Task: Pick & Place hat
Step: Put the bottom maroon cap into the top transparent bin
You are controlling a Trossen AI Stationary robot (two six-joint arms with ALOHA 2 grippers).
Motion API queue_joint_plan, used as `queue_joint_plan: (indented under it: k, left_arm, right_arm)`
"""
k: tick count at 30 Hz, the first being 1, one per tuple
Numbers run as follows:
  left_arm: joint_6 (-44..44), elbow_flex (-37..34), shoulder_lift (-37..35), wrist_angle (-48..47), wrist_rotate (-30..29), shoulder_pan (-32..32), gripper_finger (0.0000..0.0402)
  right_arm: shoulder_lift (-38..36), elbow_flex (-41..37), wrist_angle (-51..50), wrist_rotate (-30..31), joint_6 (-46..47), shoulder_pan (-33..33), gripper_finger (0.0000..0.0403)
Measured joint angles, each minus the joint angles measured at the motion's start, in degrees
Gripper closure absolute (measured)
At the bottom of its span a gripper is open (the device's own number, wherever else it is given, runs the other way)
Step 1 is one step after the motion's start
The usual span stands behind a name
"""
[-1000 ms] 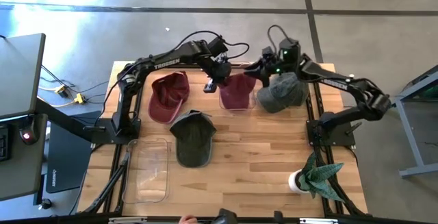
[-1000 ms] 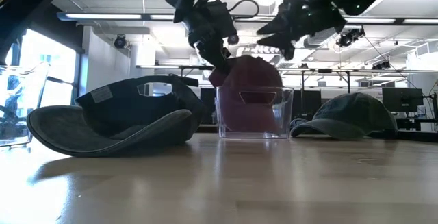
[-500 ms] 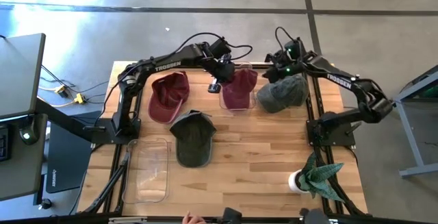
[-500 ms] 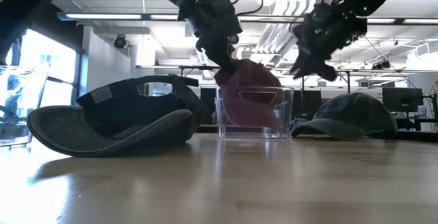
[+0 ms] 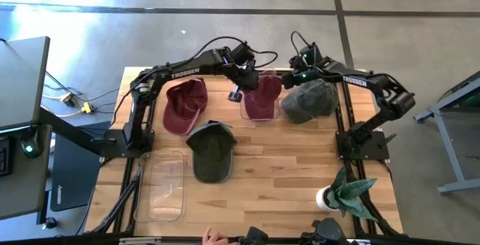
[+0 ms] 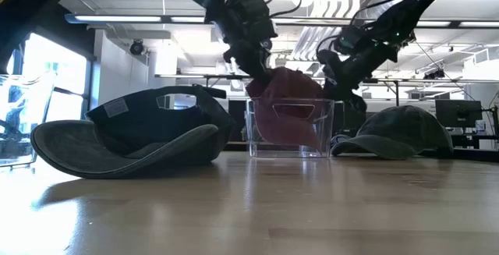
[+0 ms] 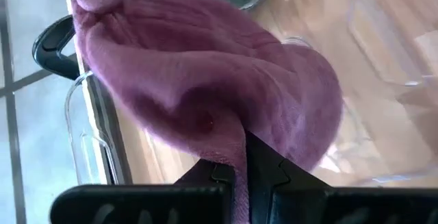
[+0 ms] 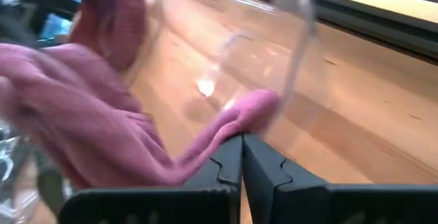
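While both grippers work over the clear plastic bin (image 5: 261, 107) at the far side of the table (image 5: 285, 170), each has its fingers pressed together on cloth of the maroon cap (image 5: 260, 97): the left gripper (image 7: 244, 157) pinches a fold at one edge, and the right gripper (image 8: 241, 145) pinches a thin fold at the opposite edge. Between the two sets of fingers the cap sits partly inside the bin, its crown bulging above the rim. Its long axis runs roughly across the line between the grippers; which way the brim points I cannot tell. The fabric is soft, washed maroon and crumpled. Just beyond the right fingers lies a grey-green cap (image 5: 309, 101).
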Motion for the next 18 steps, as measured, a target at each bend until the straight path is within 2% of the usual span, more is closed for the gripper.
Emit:
queue_joint_plan:
  k: [8, 11, 18]
  left_arm:
    - [2.5, -0.4, 2.9, 2.5, -0.7, 0.4, 0.0393]
    - [4.1, 0.2, 4.2, 6.1, -0.3, 0.4, 0.0392]
    - [4.5, 0.0, 4.4, 4.8, 1.7, 1.0, 0.0392]
  right_arm:
    - [1.6, 0.0, 0.1, -0.6, 0.7, 4.0, 0.0399]
    - [2.0, 0.0, -0.1, 2.4, 1.3, 5.4, 0.04]
    - [2.0, 0.0, 0.3, 5.1, 3.4, 6.2, 0.0401]
